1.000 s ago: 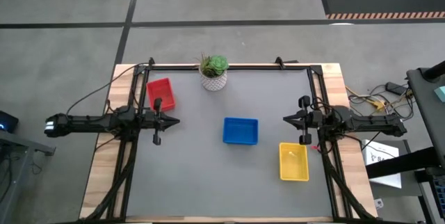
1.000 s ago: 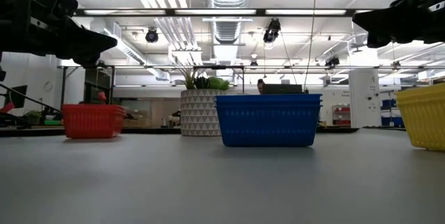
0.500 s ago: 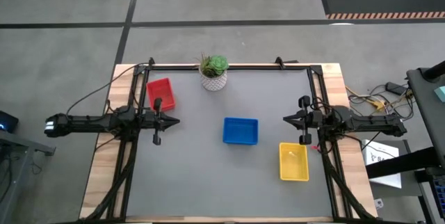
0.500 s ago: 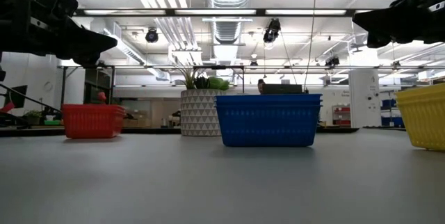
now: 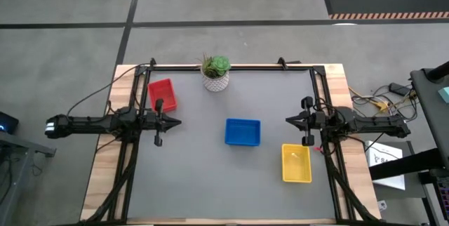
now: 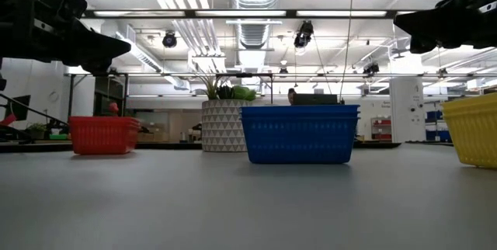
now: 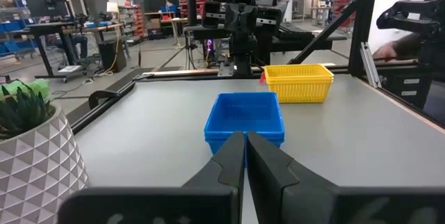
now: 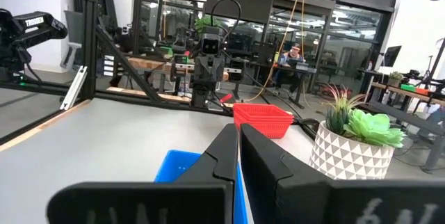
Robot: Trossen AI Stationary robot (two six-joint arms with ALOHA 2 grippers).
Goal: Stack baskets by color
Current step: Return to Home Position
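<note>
Nothing has moved since the earlier frames: both arms stay level above the table's [image 5: 210, 184] side edges, pointing inward at each other. The left gripper [image 5: 175, 121] has its fingers pressed together, holding nothing, and so does the right gripper [image 5: 289, 120]. The red baskets [image 5: 162, 95] sit as one pile in the far left corner, just beside the left arm. The blue baskets [image 5: 243, 131] are piled near the table's middle, between the two grippers. The yellow baskets [image 5: 296, 163] are piled near the right edge, just nearer than the right arm. A potted plant [image 5: 216, 72] stands at the far edge; in the low view the blue pile hides part of its pot.
</note>
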